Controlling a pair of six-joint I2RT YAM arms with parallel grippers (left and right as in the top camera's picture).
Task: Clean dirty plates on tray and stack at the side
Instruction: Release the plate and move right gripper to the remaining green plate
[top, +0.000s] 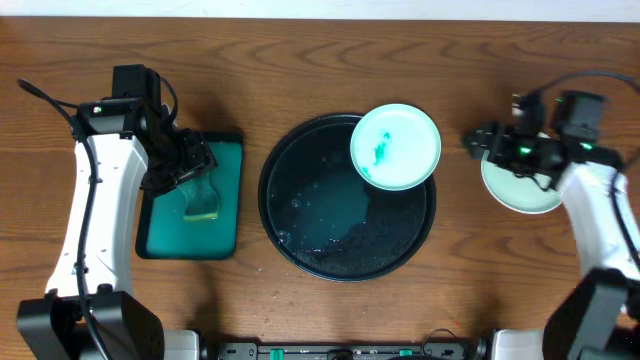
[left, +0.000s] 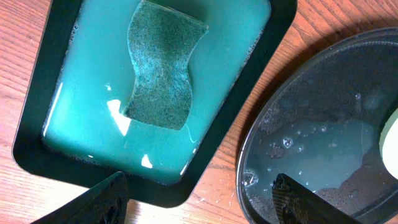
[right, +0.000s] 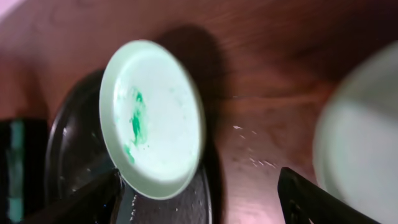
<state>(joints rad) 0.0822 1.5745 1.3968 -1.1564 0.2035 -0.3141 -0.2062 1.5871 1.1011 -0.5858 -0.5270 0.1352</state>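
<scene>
Left gripper (left: 199, 190) hangs released near the sponge (left: 158, 62); right gripper (right: 196, 193) gapes empty by the right edge. One smeared plate (top: 395, 147) overlaps the tray (top: 272, 222) rim.

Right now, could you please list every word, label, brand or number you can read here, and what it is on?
None: no text is readable in any view.
The mint plate bears only green smears, not writing.
The black tray, teal tray and sponge are unmarked.
The left arm and right arm show no legible lettering.
</scene>
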